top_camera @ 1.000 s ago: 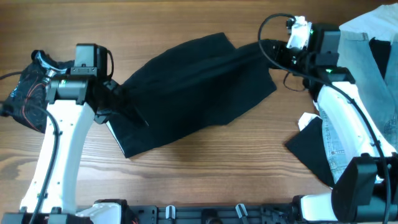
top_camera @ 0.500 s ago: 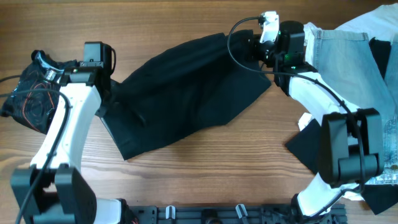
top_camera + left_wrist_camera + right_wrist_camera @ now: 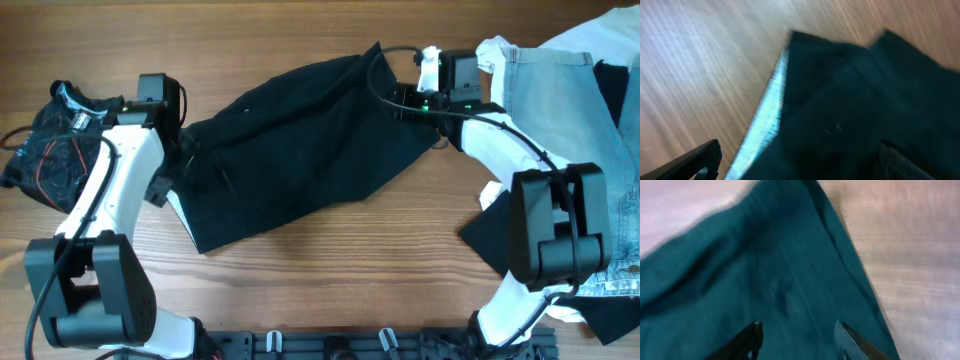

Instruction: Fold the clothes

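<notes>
Left hand (image 3: 795,162) and right hand (image 3: 797,339), fingers spread, have lowered and let go of the black shirt (image 3: 300,150).

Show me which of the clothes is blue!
The jeans at the far right are light blue; the big shirt in the middle is black.

White left arm (image 3: 115,190) and white right arm (image 3: 500,150) reach far across; black left gripper (image 3: 797,162) and black right gripper (image 3: 797,335) gape.
</notes>
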`<action>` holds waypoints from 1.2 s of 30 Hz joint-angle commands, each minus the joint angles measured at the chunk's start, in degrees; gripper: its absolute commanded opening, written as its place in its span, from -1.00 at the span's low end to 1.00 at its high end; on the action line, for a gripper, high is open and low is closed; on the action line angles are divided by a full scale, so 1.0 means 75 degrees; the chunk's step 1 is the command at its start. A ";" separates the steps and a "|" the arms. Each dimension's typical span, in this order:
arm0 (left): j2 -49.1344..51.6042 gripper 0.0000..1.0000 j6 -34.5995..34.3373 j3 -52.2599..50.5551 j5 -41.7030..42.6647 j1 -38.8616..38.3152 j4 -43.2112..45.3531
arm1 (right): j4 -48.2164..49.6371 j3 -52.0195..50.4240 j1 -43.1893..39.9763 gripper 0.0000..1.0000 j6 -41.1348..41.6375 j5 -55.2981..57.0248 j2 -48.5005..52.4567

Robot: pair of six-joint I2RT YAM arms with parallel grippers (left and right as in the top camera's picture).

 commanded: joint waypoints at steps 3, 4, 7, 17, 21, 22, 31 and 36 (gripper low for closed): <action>0.0041 1.00 0.2020 -0.1084 0.1649 0.0015 0.0880 | -0.0548 0.0029 0.0029 0.08 -0.0035 0.0533 0.0108; 0.0041 1.00 0.2168 -0.1408 0.1851 0.0015 0.1131 | -0.0560 0.0029 0.0029 0.08 -0.0032 0.0530 0.0108; 0.0041 1.00 0.2168 -0.2294 0.1845 0.0015 0.1795 | -0.0714 0.0029 0.0029 0.09 -0.0035 0.0527 0.0108; 0.0015 -0.92 0.3468 -0.3048 0.3034 0.0064 0.3147 | -0.1448 0.0029 0.0114 -0.06 -0.0067 -0.0058 -0.0796; -0.0373 -0.92 0.3544 -0.2057 0.2742 0.0662 0.1591 | -0.1635 0.0029 0.0743 -0.17 -0.0073 -0.0810 -0.0825; -0.0469 -0.92 0.3541 -0.1891 0.2748 0.0766 0.1376 | -0.1597 0.0029 0.0976 -0.19 -0.0076 -0.0845 -0.0825; -0.0915 -0.92 0.3605 -0.1128 0.2326 0.1151 0.0044 | -0.1189 0.0029 0.2876 -0.35 0.0041 -0.1113 -0.0192; -0.1582 -0.92 0.3640 0.0187 0.2821 0.1341 -0.1148 | 0.0055 0.0029 0.3917 -0.38 0.0618 -0.2629 0.0874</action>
